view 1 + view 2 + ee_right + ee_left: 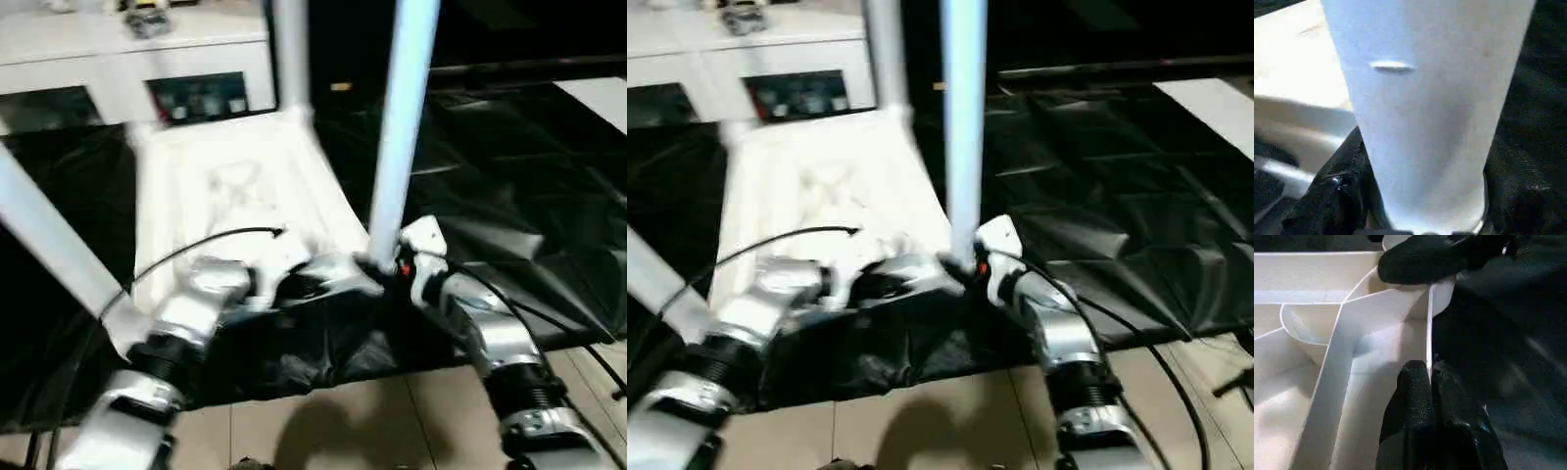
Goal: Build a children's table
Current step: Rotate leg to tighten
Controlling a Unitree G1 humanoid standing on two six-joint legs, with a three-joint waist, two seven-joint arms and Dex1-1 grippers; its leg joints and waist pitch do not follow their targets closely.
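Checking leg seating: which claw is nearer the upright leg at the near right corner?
Right. The right claw wraps the leg at its base; the left claw pinches the tabletop rim beside it.

**Around the work area**

A black plastic sheet [490, 176], creased and glossy, covers the ground. Along the near edge lies a tan tiled floor [392, 421]. At the back stands a white cabinet [118, 59] with dark glass doors [201, 98]; small blurred items sit on its top. A pale panel [598, 98] lies far right
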